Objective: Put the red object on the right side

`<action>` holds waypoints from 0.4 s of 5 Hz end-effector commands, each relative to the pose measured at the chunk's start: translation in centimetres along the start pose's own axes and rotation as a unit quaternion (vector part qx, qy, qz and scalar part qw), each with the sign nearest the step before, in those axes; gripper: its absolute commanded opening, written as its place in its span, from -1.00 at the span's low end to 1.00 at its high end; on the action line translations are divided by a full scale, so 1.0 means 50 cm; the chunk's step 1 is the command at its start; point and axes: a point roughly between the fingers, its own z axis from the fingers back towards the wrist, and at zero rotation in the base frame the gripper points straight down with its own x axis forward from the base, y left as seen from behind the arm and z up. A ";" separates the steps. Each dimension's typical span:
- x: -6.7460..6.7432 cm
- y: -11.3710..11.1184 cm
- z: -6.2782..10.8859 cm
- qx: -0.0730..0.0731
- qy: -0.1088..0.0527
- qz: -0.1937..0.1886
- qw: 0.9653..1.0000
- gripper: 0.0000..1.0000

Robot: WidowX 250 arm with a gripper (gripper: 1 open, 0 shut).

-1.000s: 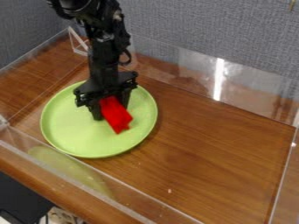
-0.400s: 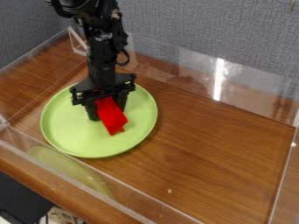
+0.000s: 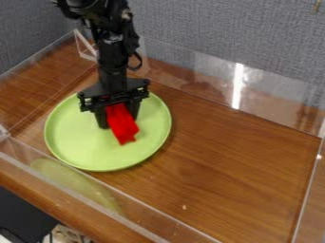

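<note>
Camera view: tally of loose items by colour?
Red: 1, the red object, shut in the gripper
Lime green: 1, the plate
Total: 2

- A polished wooden table (image 3: 241, 161) of warm reddish-brown grain fills the scene.
- Clear acrylic walls (image 3: 241, 81) enclose it on all sides, catching pale reflections.
- A grey textured wall (image 3: 229, 28) stands behind.
- Light is soft and even.
</note>
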 end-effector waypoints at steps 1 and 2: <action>0.000 -0.006 -0.010 -0.004 0.001 -0.011 1.000 -1.00; 0.005 -0.016 0.003 -0.002 0.001 0.007 1.000 -1.00</action>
